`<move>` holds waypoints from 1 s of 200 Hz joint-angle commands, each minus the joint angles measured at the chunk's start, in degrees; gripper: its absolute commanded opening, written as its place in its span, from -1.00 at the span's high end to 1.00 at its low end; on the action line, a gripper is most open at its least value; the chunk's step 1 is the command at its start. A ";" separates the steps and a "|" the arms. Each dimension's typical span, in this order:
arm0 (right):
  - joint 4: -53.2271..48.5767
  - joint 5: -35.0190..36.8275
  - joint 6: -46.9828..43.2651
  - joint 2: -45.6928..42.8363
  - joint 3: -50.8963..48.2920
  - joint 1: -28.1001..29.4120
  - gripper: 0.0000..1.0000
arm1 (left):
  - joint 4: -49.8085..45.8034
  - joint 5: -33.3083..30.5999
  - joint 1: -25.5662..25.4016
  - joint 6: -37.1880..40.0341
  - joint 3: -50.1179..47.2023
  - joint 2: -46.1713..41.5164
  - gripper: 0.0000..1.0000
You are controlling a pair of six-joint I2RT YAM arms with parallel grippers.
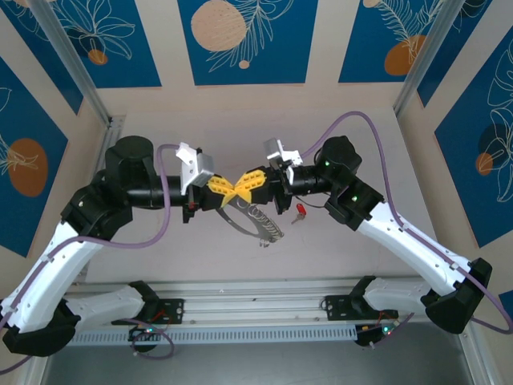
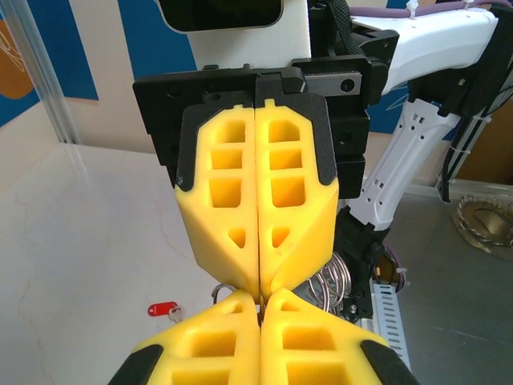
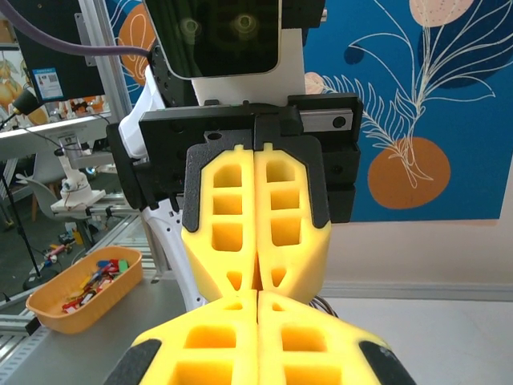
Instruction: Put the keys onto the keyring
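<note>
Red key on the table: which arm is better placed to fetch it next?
Right, probably. The red key lies close beside the right gripper, farther from the left gripper; both are shut on the keyring.

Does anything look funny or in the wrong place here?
Yes. The red key lies all alone on the table, not on the ring. The left claw and right claw are both shut, meeting tip to tip, which looks funny too.
</note>
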 commanded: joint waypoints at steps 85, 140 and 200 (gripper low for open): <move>-1.62 2.04 -10.63 -1.89 0.17 5.66 0.86 | 0.75 -1.71 -0.79 1.18 -2.54 -0.72 1.00; -6.63 5.44 -13.18 -4.23 -0.56 5.79 0.31 | 2.06 -2.48 -0.55 1.29 -3.36 -0.96 1.00; -13.91 10.39 -12.24 -9.14 -2.63 2.86 0.37 | 2.28 -1.35 -0.47 1.29 -3.25 -1.43 1.00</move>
